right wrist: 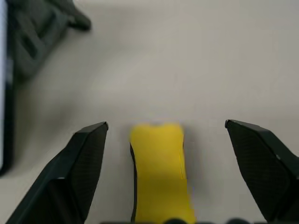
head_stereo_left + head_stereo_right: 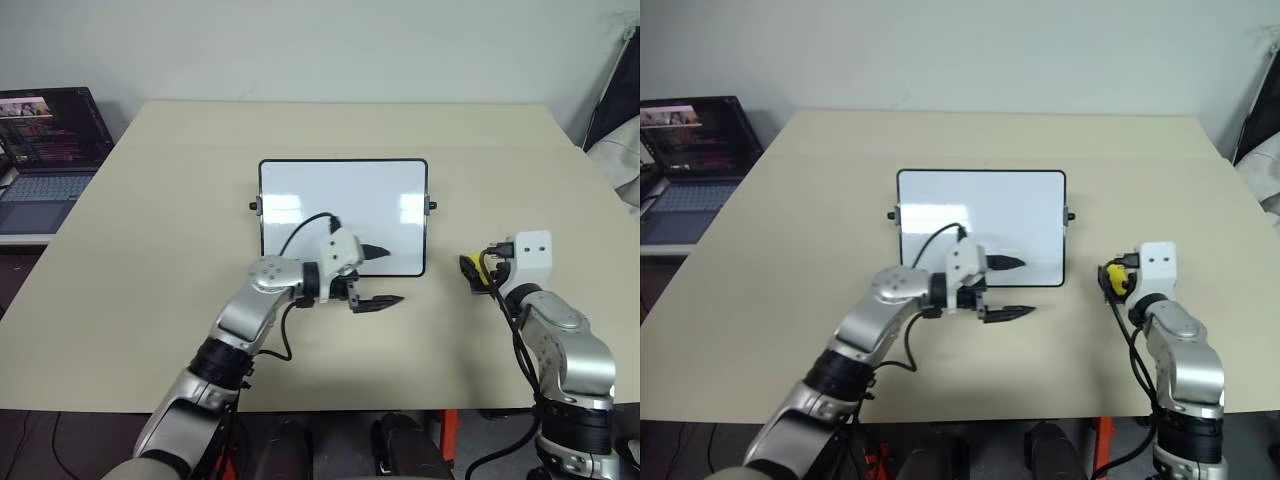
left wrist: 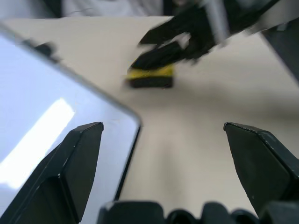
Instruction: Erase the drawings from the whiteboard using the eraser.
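The whiteboard (image 2: pixel 343 200) is propped up near the middle of the bench (image 2: pixel 150 250), and its visible surface is showing no drawings, so the wiping looks done or nearly so. The eraser (image 1: pixel 161 172) is resting on the bench just right of the board's near right corner, sitting between the jaws of the right gripper (image 1: pixel 166 140), which are standing wide apart and touching nothing. By my reading, the step in hand is setting the eraser down; the next move probably calls for drawing the right arm back toward the near edge without nudging the block.

The left gripper (image 2: pixel 378 276) is hovering over the board's near edge, pointing right, its jaws spread wide and holding nothing. Open bench is lying all around the board, with plenty of room far and right. A laptop (image 2: pixel 45 150) is sitting off the far left edge, well apart from everything.
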Robot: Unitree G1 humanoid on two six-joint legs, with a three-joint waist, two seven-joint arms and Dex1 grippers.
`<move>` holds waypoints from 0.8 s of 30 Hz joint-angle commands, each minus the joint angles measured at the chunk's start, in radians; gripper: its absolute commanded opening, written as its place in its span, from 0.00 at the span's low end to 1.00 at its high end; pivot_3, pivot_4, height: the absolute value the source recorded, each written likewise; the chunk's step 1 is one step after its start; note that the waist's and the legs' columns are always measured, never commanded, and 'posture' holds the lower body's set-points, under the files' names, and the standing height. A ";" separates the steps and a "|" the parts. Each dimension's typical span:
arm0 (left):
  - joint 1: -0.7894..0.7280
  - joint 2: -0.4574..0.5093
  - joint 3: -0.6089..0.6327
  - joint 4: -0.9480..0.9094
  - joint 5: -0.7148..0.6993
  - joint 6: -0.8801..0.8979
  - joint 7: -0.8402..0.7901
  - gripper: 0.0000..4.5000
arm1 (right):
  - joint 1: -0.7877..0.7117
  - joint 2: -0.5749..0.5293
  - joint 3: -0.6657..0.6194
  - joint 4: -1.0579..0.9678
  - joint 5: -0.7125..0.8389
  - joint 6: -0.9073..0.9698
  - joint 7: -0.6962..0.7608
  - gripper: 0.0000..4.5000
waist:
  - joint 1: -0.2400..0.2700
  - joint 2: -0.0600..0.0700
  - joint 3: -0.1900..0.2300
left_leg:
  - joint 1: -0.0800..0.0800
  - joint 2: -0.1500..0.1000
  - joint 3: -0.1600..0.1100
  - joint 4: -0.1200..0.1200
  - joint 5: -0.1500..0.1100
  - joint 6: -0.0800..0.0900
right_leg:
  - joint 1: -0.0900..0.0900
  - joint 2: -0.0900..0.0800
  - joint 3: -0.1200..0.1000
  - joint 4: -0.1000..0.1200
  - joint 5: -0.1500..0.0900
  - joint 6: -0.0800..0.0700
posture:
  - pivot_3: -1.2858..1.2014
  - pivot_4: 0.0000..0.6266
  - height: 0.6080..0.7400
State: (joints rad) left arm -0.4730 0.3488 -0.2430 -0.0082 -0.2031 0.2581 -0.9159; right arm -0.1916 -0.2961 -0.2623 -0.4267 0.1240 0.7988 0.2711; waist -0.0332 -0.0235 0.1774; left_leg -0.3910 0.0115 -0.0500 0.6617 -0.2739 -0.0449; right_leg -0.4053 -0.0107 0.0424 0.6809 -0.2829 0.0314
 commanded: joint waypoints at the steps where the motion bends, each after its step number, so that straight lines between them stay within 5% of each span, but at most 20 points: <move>1: 0.128 0.023 0.201 -0.215 -0.053 0.084 0.173 1.00 | 0.086 -0.034 0.002 -0.185 0.063 -0.057 0.072 0.99 | 0.000 0.000 0.000 | 0.000 0.000 -0.001 0.000 0.000 0.000 | 0.000 -0.001 0.001 0.000 0.000 0.000 | 0.52 0.24 1.00; 7: 0.483 -0.055 0.427 -0.510 -0.040 0.160 0.471 1.00 | 0.321 -0.014 0.120 -0.220 0.091 -0.350 0.196 0.99 | 0.002 0.000 -0.001 | 0.001 0.000 -0.002 0.000 0.000 0.000 | 0.002 -0.007 0.000 -0.001 0.000 0.001 | 0.52 0.24 1.00; 12: 0.693 -0.184 0.423 -0.577 0.096 0.067 0.690 1.00 | 0.483 0.076 0.053 -0.082 0.141 -0.640 0.219 0.99 | 0.019 -0.003 -0.001 | 0.007 -0.003 -0.003 0.001 0.000 0.000 | 0.011 -0.009 -0.001 -0.003 -0.001 0.002 | 0.52 0.24 1.00; 15: 0.729 -0.228 0.409 -0.569 0.151 0.024 0.768 1.00 | 0.544 0.066 0.025 -0.012 0.110 -0.763 0.224 0.99 | 0.021 -0.003 -0.001 | 0.015 -0.002 -0.003 0.001 -0.001 0.001 | 0.019 -0.009 -0.001 -0.006 -0.004 0.007 | 0.52 0.24 1.00; 24: 0.748 -0.265 0.355 -0.494 0.217 -0.068 0.850 1.00 | 0.556 0.067 0.023 -0.039 0.132 -0.735 0.143 0.99 | 0.008 -0.002 -0.001 | 0.018 -0.001 0.000 0.000 0.000 0.001 | 0.019 -0.007 0.001 -0.002 -0.005 0.005 | 0.52 0.24 1.00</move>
State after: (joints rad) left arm 0.2683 0.0830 0.0999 -0.4960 0.0037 0.2231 -0.0762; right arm 0.3608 -0.2274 -0.2440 -0.4131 0.2500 0.0611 0.4264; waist -0.0251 -0.0259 0.1760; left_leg -0.3741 0.0102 -0.0504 0.6609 -0.2744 -0.0438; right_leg -0.3869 -0.0179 0.0438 0.6786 -0.2885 0.0364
